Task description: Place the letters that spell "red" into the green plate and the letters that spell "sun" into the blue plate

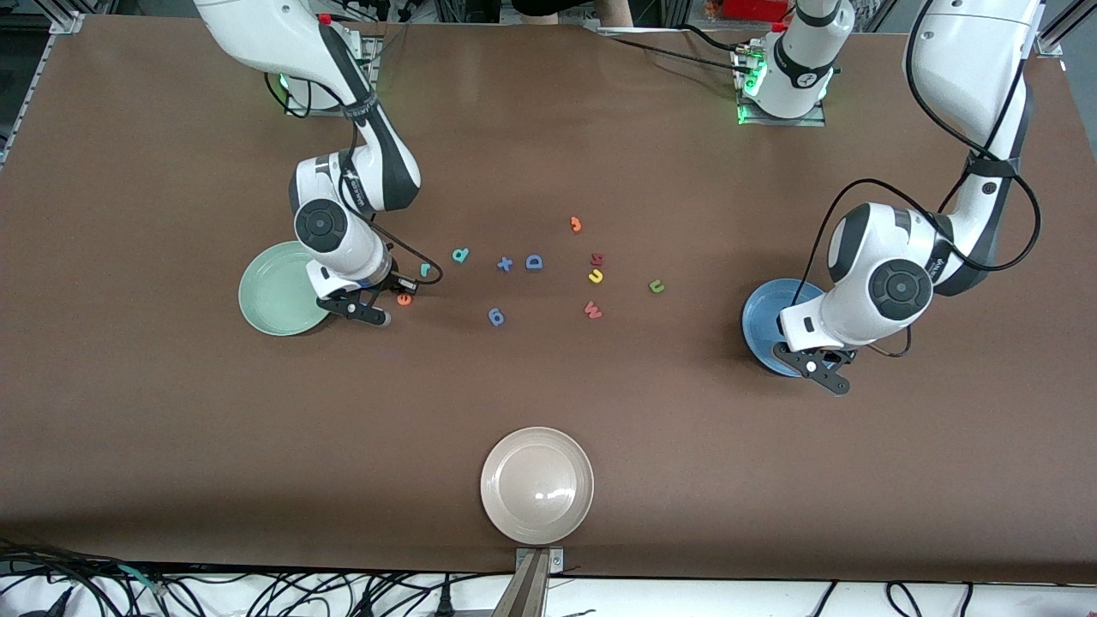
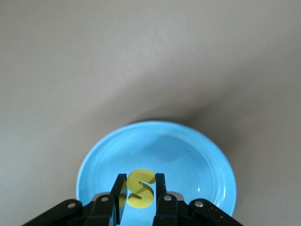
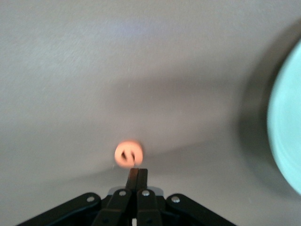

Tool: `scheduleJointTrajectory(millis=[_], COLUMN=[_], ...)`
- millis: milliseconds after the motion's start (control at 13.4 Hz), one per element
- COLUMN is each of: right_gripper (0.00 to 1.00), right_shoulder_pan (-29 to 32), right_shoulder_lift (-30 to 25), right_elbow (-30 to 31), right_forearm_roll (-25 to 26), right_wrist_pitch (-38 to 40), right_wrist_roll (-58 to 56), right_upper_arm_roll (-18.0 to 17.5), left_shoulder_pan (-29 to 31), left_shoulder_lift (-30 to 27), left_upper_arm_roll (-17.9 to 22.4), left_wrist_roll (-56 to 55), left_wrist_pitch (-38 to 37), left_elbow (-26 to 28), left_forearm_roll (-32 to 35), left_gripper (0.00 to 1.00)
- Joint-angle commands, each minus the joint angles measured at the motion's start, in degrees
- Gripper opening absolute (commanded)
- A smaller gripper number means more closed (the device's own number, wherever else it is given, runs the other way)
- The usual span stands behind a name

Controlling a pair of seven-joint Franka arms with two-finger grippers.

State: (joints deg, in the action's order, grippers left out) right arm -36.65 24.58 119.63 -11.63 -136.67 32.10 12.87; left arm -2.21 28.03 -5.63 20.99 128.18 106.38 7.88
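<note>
My left gripper (image 1: 836, 385) hangs over the blue plate (image 1: 763, 314), part open around the yellow "s" (image 2: 139, 189); in the left wrist view the blue plate (image 2: 188, 150) lies right under the left gripper (image 2: 139, 178). My right gripper (image 1: 381, 318) is low beside the green plate (image 1: 272, 291), shut with nothing between its fingers. The orange "e" (image 1: 404, 299) lies just off its tips; the right wrist view shows the orange "e" (image 3: 128, 154) ahead of the right gripper (image 3: 138, 170). On the table lie the teal "r" (image 1: 425, 270), the teal "d" (image 1: 461, 254), a yellow "u" shape (image 1: 595, 276) and a lime green "u" shape (image 1: 656, 286).
Mid-table lie a blue cross shape (image 1: 505, 264), a blue "D" (image 1: 534, 262), a blue "g" (image 1: 496, 318), an orange "3" (image 1: 576, 224), a small red letter (image 1: 597, 259) and a red "w" (image 1: 591, 309). A beige-white plate (image 1: 537, 485) sits nearest the front camera.
</note>
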Motion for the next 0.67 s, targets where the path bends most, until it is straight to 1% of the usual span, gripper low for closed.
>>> scheduleJointTrajectory(millis=[0, 75, 149, 224, 298, 373, 447, 522, 596], right_gripper=[0.0, 0.0, 0.0, 0.0, 0.0, 0.0, 0.0, 0.21, 0.46], right_shoulder_pan=[-0.53, -0.53, -0.53, -0.61, -0.96, -1.49, -1.58, -1.58, -1.67], right_shoulder_lift=[-2.43, -2.43, -2.26, -2.26, -2.26, -2.26, -1.91, -1.47, -1.12], right_elbow=[-0.45, -0.63, -0.72, -0.72, -0.72, -0.89, -1.94, -2.38, -2.47], right_forearm_roll=[-0.76, -0.76, -0.76, -0.94, -0.94, -0.94, -0.94, -0.85, -0.85], right_wrist_pitch=[4.66, 4.58, 4.49, 4.49, 4.49, 4.4, 4.4, 4.4, 4.23], right_wrist_roll=[0.43, 0.42, 0.95, 1.3, 3.3, 6.19, 8.05, 8.33, 8.25], right_upper_arm_roll=[1.27, 1.45, 1.28, 1.02, 0.58, -0.99, -1.44, -1.45, -1.45], left_shoulder_pan=[2.12, 2.82, 3.35, 3.53, 3.53, 3.44, 3.44, 3.44, 2.92], left_shoulder_lift=[-1.13, -1.31, -1.22, -1.22, -1.22, -1.4, -1.66, -1.92, -2.45], left_upper_arm_roll=[-1.14, -1.31, -2.01, -2.28, -2.37, -2.72, -3.68, -4.03, -4.13], left_wrist_roll=[2.39, 2.91, 2.91, 2.91, 2.83, 2.83, 2.31, 2.13, 1.78], left_wrist_pitch=[3.46, 4.78, 4.97, 4.97, 4.88, 4.54, 4.44, 4.1, 3.14], left_elbow=[4.7, 6.02, 6.12, 6.12, 5.95, 5.6, 5.51, 5.25, 4.64], left_forearm_roll=[-1.38, -1.38, -1.38, -1.46, -1.46, -1.46, -1.46, -1.46, -1.46], left_gripper=[0.3, 0.31, 0.43, 0.65, 1.0, 1.0, 1.0, 1.0, 1.0])
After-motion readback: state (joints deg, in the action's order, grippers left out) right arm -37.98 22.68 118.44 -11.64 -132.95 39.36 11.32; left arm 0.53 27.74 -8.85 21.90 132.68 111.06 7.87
